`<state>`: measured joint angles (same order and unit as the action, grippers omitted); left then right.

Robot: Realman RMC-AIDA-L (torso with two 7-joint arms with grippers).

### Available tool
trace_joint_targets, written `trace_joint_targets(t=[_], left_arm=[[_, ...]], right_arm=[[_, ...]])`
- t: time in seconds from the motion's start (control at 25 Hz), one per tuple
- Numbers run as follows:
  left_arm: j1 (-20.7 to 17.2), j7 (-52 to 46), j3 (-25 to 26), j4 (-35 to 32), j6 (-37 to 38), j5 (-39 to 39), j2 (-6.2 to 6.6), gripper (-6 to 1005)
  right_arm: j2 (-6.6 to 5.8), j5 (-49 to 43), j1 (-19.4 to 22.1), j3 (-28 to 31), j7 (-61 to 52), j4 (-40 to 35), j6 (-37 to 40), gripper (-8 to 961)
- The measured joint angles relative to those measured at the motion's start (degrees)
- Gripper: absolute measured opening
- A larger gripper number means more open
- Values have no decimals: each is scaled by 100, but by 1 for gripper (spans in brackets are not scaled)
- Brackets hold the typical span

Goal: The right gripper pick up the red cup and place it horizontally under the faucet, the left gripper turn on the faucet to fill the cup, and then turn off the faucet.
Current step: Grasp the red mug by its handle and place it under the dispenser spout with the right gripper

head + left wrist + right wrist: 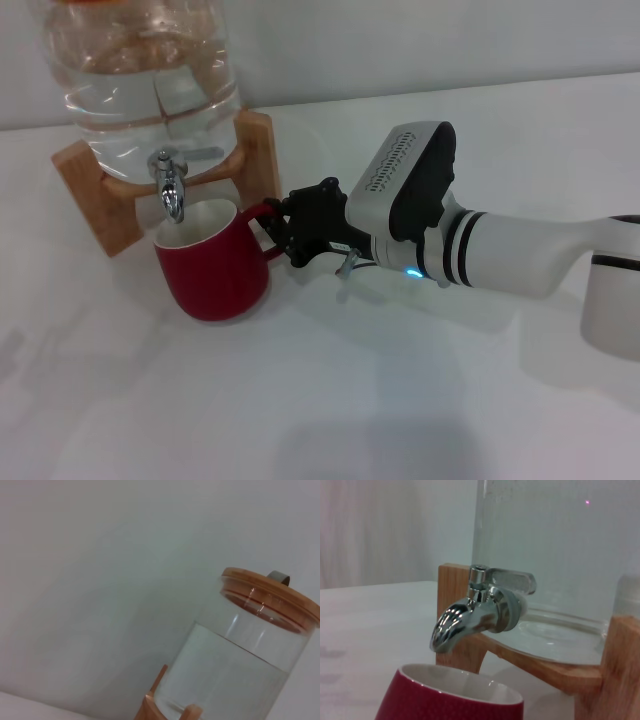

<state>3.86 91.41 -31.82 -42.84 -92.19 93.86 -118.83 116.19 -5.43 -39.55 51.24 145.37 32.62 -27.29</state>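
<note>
The red cup is held tilted at the white table, its white inside open right below the faucet's downturned spout. My right gripper reaches in from the right and is shut on the cup's handle. In the right wrist view the faucet hangs just above the cup's rim, with its flat lever lying back toward the jar. No water runs from the spout. My left gripper is out of view.
The clear water jar rests on a wooden stand at the back left. The left wrist view shows the jar with its wooden lid from a distance. The white table stretches in front.
</note>
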Motion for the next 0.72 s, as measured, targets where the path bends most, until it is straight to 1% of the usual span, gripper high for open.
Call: trace_joint_targets(t=[0.72], left_arm=[[0,-5,0,4,-9,-6,-9,876]], right_arm=[[0,-3,6,-65,-47,40,5,113]])
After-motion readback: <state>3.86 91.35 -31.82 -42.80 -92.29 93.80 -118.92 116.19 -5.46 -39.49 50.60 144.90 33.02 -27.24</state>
